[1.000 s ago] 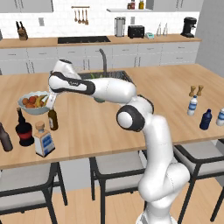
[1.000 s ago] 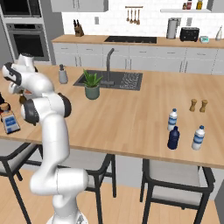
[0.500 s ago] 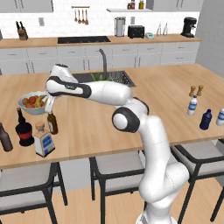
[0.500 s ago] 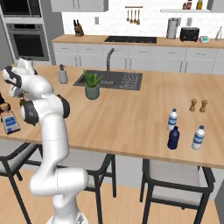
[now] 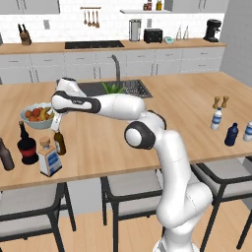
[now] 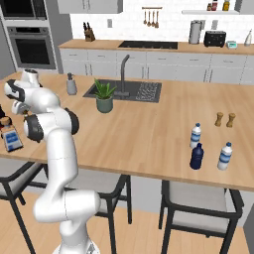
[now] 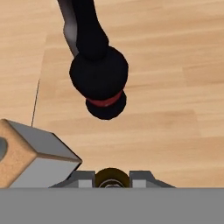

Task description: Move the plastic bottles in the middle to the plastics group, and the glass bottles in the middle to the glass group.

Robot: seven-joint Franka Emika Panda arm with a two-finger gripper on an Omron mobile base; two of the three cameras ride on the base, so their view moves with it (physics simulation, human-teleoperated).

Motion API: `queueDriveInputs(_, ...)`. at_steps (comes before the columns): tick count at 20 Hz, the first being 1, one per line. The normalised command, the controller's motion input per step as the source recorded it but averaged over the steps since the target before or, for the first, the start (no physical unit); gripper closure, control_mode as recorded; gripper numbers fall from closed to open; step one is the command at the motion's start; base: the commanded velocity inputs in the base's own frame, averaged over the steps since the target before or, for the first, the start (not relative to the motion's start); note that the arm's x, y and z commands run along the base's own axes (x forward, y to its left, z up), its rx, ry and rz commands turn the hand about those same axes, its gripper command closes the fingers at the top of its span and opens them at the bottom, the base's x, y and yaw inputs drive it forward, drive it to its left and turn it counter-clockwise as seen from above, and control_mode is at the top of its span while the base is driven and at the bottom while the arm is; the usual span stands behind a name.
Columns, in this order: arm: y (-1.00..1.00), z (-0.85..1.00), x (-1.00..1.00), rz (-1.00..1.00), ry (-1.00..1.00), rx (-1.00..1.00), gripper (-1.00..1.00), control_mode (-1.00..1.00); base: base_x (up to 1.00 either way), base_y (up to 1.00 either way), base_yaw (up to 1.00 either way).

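My gripper is shut on the neck of the slim brown bottle, which hangs upright just above the counter's left end. Looking down the hand, the bottle's round top sits between my fingertips. The square clear bottle with a tan stopper stands just in front of the brown one. Left of them are the round-bellied black bottle with a red band and a plain dark-brown bottle. Far right, the stubby dark-blue bottle stands between two white blue-labelled bottles.
A fruit bowl sits close behind my gripper. Two wooden-topped shakers stand behind the white bottles. A potted plant, a grey soap dispenser and the sink lie at the counter's far side. Stools stand below the front edge.
My hand has sunk a little with the slim brown bottle, bringing it down beside the square bottle. The other bottles have not moved.
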Motion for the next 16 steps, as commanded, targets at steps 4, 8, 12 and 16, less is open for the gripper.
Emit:
queueDriveInputs(4, 0.07, -0.16, 0.00, 0.00, 0.00, 0.00, 1.00, -1.00, 0.00, 0.00, 0.00)
queueDriveInputs(8, 0.00, -0.18, 0.00, 0.00, 0.00, 0.00, 1.00, -1.00, 0.00, 0.00, 0.00)
queueDriveInputs(12, 0.00, -0.13, 0.00, 0.00, 0.00, 0.00, 1.00, -1.00, 0.00, 0.00, 0.00)
queueDriveInputs(16, 0.00, -0.06, -0.01, 0.00, 0.00, 0.00, 1.00, -1.00, 0.00, 0.00, 0.00)
